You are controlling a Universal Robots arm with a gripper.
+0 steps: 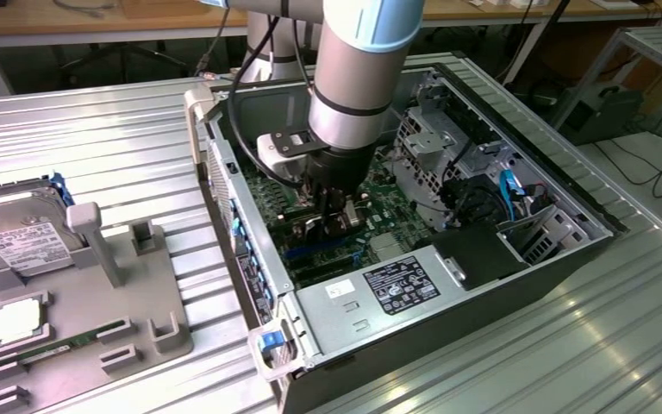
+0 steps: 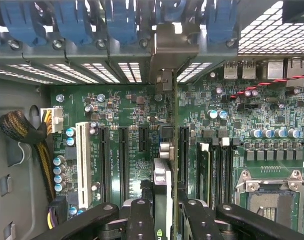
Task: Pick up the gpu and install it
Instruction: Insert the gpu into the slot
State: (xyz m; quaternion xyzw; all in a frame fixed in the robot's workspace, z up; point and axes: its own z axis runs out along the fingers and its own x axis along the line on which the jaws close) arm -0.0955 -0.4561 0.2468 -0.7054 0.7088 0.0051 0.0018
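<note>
Inside the open computer case, my gripper hangs just above the motherboard. In the wrist view the gripper is shut on the gpu, which I see edge-on as a thin green board between the black fingers. The card stands on edge over the motherboard, parallel to the black expansion slots. Its silver end bracket reaches the case's rear slot openings. I cannot tell whether the card's lower edge sits in a slot.
A grey fixture tray outside the case holds a hard drive, a memory stick and a processor. Around the card are a white slot, a sleeved cable bundle, blue slot latches and the processor socket.
</note>
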